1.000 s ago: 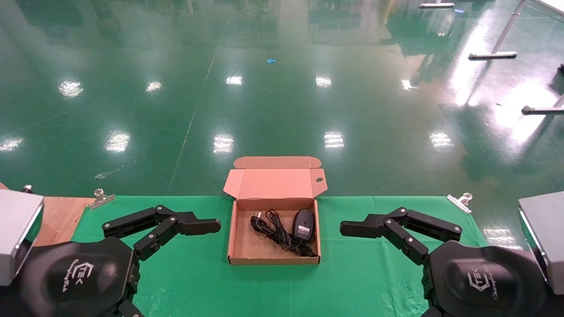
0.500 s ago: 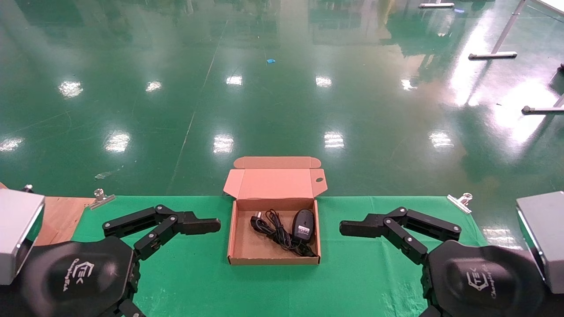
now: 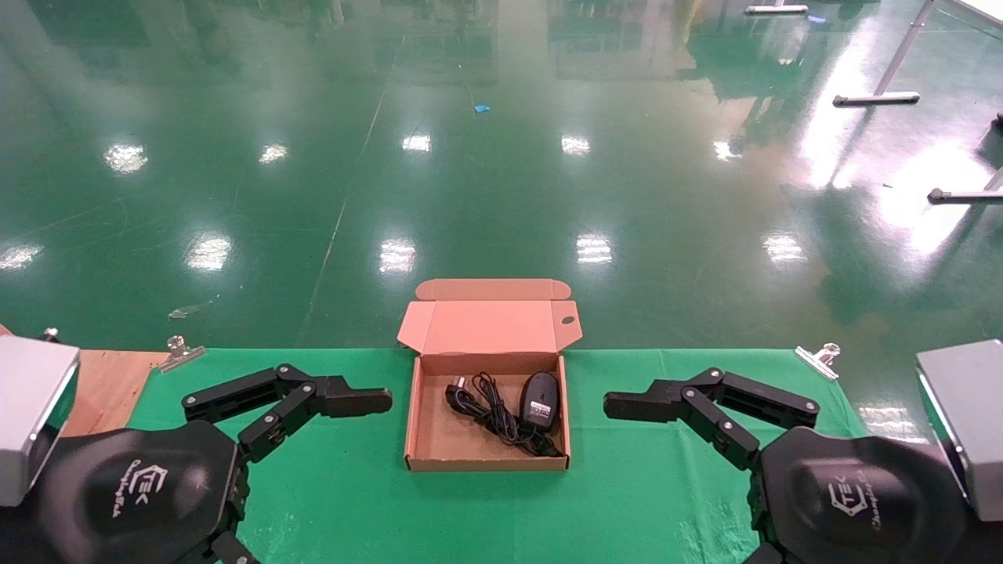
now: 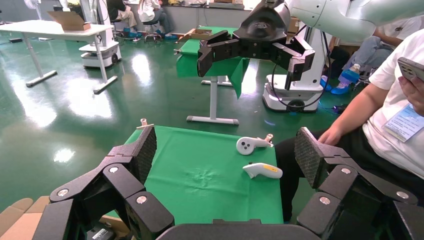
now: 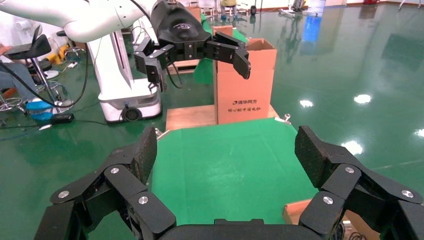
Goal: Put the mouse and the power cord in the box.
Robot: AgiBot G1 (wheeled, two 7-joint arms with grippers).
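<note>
Seeing mouse [image 3: 541,400] and floppy power cord [image 3: 490,413] inside box [image 3: 423,458]; I'd pinch its light lid. Both grippers' jaws apart, at nine and three o'clock.

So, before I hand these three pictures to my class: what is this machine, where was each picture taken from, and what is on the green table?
It is a robot with two arms, each ending in a black gripper. The wide picture comes from a camera on its head, looking down at a green-covered table. The other two come from cameras on its wrists, each looking out between that arm's own fingers and catching the other arm farther off.

On the table sits an open cardboard box. Inside lie a black mouse and a bundled power cord.

The left gripper and right gripper hover open on either side of the box, holding nothing.
</note>
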